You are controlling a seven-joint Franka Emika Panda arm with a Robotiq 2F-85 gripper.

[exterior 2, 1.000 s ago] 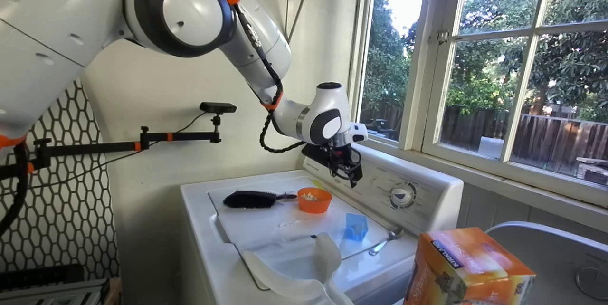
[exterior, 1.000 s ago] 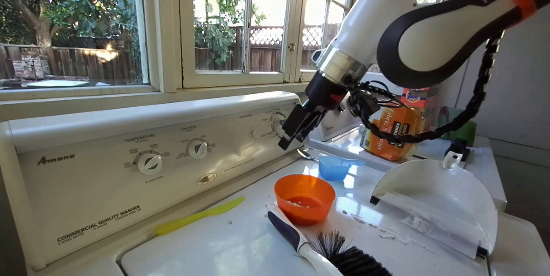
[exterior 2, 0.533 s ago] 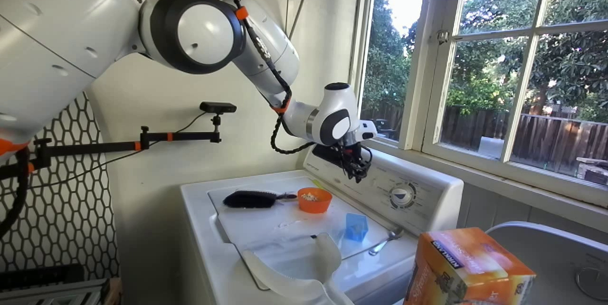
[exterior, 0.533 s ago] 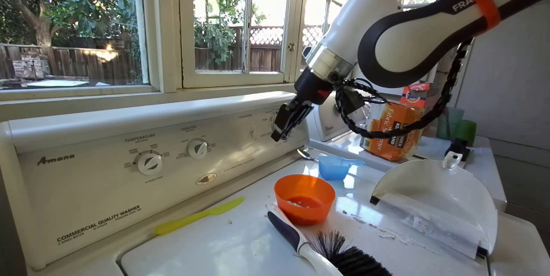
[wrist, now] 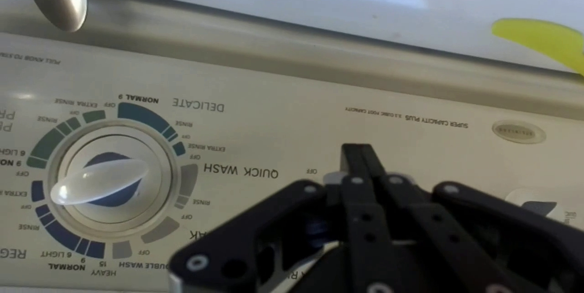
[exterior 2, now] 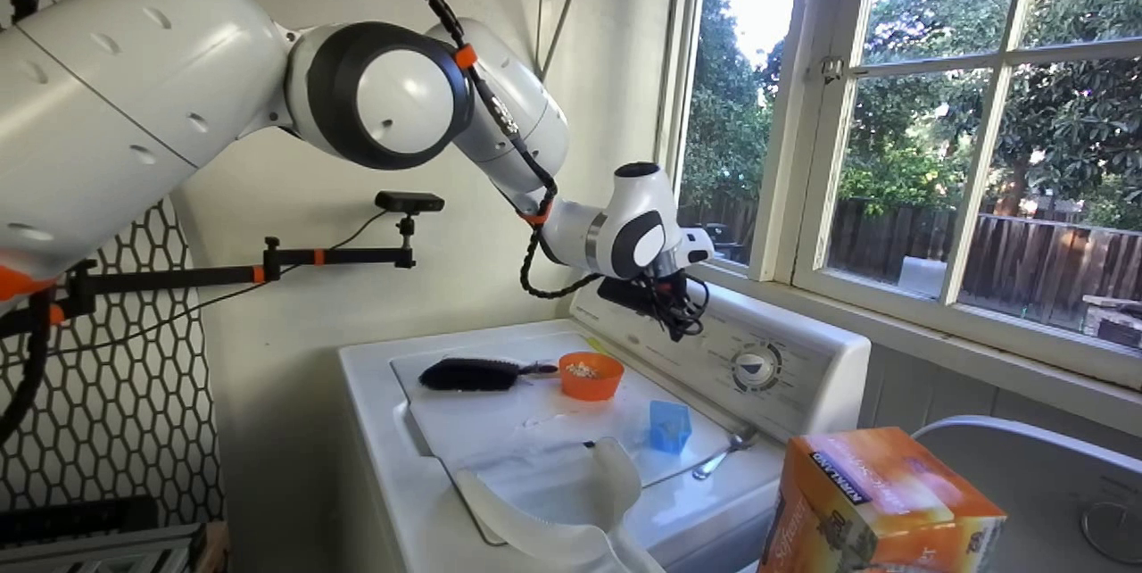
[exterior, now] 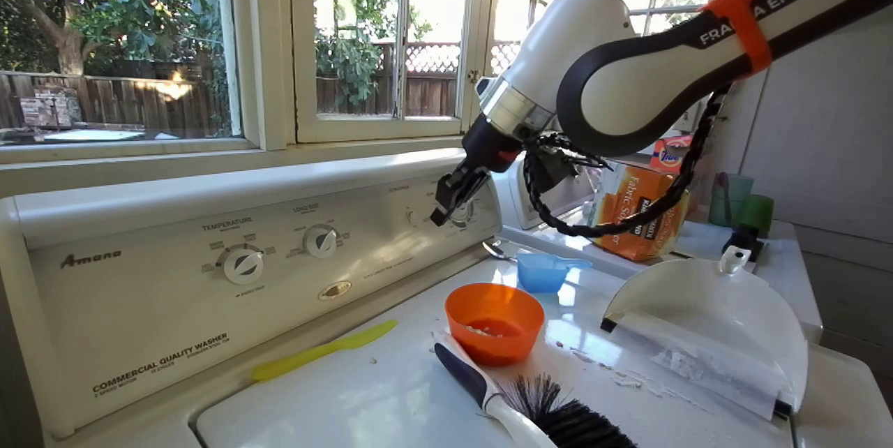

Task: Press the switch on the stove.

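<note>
Wrist view, gripper hung fully closed, clutching nothing, washer panel spread before it, dial sat to its side.

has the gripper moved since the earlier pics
Yes: in an exterior view, the gripper has shifted left and slightly up in the picture, toward the load-size dial.
</note>
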